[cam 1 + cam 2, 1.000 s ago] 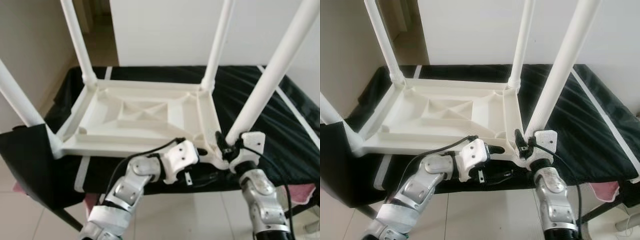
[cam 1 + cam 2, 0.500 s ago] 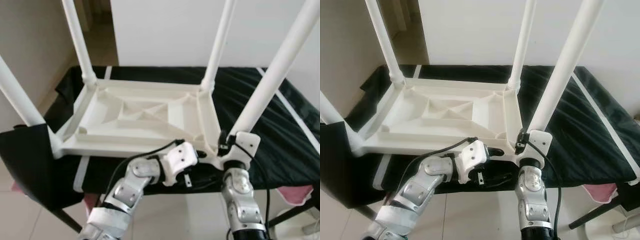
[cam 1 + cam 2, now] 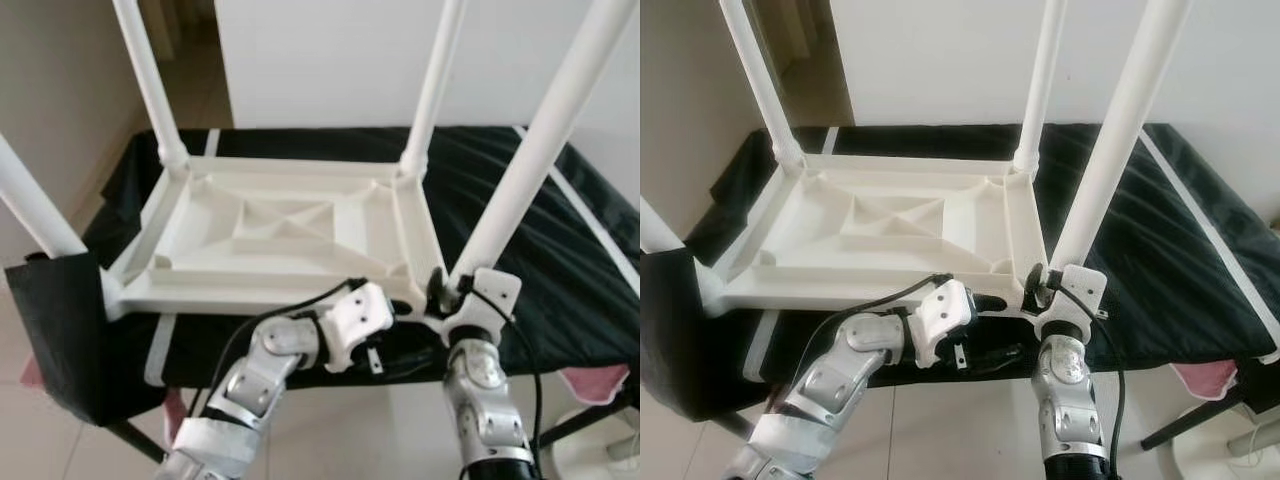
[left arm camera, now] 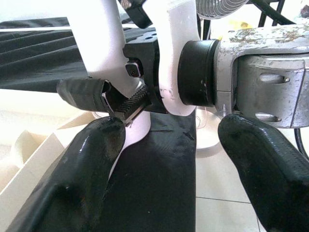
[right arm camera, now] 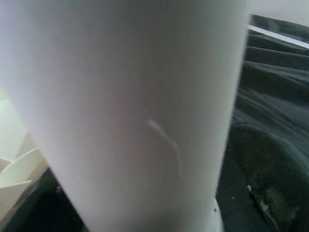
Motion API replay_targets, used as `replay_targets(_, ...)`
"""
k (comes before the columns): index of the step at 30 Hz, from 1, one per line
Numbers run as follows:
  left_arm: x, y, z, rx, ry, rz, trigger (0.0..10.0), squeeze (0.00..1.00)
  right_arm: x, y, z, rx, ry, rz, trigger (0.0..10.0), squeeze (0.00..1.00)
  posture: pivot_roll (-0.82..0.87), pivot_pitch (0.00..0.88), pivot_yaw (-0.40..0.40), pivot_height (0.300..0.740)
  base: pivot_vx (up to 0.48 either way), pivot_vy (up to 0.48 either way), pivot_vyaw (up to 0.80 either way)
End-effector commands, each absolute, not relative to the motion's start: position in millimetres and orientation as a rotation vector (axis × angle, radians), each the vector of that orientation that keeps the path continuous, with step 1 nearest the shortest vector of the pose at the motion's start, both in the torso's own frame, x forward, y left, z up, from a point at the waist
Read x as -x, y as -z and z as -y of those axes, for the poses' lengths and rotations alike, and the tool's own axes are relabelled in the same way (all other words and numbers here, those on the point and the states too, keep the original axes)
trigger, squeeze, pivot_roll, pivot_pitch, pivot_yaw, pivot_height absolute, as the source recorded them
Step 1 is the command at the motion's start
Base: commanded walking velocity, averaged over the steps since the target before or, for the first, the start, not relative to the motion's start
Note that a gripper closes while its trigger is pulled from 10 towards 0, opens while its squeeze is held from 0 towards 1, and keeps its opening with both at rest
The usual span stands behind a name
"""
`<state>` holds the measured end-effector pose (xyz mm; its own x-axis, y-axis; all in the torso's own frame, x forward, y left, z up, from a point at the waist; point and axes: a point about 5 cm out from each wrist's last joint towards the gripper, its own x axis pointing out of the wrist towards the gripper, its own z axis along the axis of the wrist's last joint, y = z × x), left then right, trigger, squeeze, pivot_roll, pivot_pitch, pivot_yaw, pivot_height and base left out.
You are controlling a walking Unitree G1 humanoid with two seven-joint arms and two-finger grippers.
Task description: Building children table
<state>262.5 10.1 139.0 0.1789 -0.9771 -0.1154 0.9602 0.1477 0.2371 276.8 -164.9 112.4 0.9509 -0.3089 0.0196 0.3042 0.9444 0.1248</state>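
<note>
The white plastic children's table (image 3: 290, 225) lies upside down on a black-covered surface, all its white legs pointing up. My right gripper (image 3: 442, 292) is shut on the base of the near right leg (image 3: 530, 170), where it meets the table's corner. The left wrist view shows its ridged pad (image 4: 126, 102) pressed against that leg (image 4: 99, 38). Close in the right wrist view stands the same leg (image 5: 125, 106). My left gripper (image 3: 398, 330) sits just left of that corner, at the table's front edge. It is open, its fingers (image 4: 72, 179) wide apart with nothing held.
The black cloth (image 3: 560, 250) hangs over the support's front edge, with tiled floor (image 3: 330, 440) below. A pink cloth (image 3: 600, 380) hangs at the lower right. A white wall (image 3: 330, 60) stands behind, and a passage opens at the far left.
My right forearm has swung left and now stands under the table's corner, the gripper staying at the leg's base. The left arm has held still. The view shifted slightly.
</note>
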Motion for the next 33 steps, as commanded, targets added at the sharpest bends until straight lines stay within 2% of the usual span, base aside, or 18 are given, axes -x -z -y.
replay_targets(1, -264.9, -140.3, -11.9, -0.278, 1.344, 0.073, 10.0, 0.0, -272.8, -108.0, 158.7, -0.159, 0.32, 0.028, 10.0, 1.0, -0.09, 0.028, 0.002, 0.74, 0.0, 0.0, 0.0)
replay_targets(4, -265.8, -140.6, -13.6, -0.283, 1.343, 0.071, 10.0, 0.0, -270.3, -109.7, 161.8, -0.147, 0.279, 0.046, 10.0, 1.0, -0.09, 0.032, 0.008, 0.74, 0.0, 0.0, 0.0)
replay_targets(5, -266.1, -140.9, -14.4, -0.283, 1.343, 0.07, 10.0, 0.0, -269.3, -110.9, 163.3, -0.14, 0.245, 0.055, 10.0, 0.46, -0.09, 0.034, 0.012, 0.74, 0.0, 0.0, 0.0)
replay_targets(6, -266.2, -141.0, -14.9, -0.283, 1.343, 0.07, 10.0, 0.0, -268.7, -111.7, 164.0, -0.137, 0.223, 0.06, 10.0, 0.46, -0.09, 0.034, 0.012, 0.74, 0.0, 0.0, 0.0)
replay_targets(7, -266.3, -141.4, -15.2, -0.284, 1.344, 0.069, 10.0, 0.0, -268.0, -112.8, 166.0, -0.13, 0.196, 0.068, 10.0, 0.0, -0.09, 0.035, 0.015, 0.74, 0.0, 0.0, 0.0)
replay_targets(10, -266.4, -142.0, -16.5, -0.286, 1.347, 0.071, 10.0, 0.0, -267.5, -115.1, 169.6, -0.123, 0.142, 0.081, 10.0, 0.0, -0.09, 0.039, 0.019, 0.74, 0.0, 0.0, 0.0)
replay_targets(14, -266.5, -143.4, -16.3, -0.29, 1.354, 0.073, 10.0, 0.0, -272.1, -126.1, 176.2, -0.074, -0.042, 0.124, 10.0, 0.0, -0.1, 0.043, 0.022, 0.74, 0.0, 0.0, 0.0)
replay_targets(17, -266.3, -143.8, -15.9, -0.29, 1.355, 0.074, 10.0, 0.0, -273.2, -128.3, 177.3, -0.065, -0.068, 0.13, 10.0, 0.0, -0.1, 0.043, 0.022, 0.74, 0.0, 0.0, 0.0)
replay_targets(20, -266.4, -145.1, -17.1, -0.294, 1.346, 0.077, 10.0, 0.0, -281.4, -139.6, 185.7, -0.018, -0.202, 0.145, 10.0, 0.0, -0.08, 0.046, 0.005, 0.74, 0.0, 0.0, 0.0)
replay_targets(33, -261.6, -149.5, -20.3, -0.268, 1.29, 0.092, 10.0, 0.0, -292.1, -143.4, 185.5, 0.068, -0.476, 0.095, 10.0, 0.0, -0.01, 0.033, -0.041, 0.74, 0.0, 0.0, 0.0)
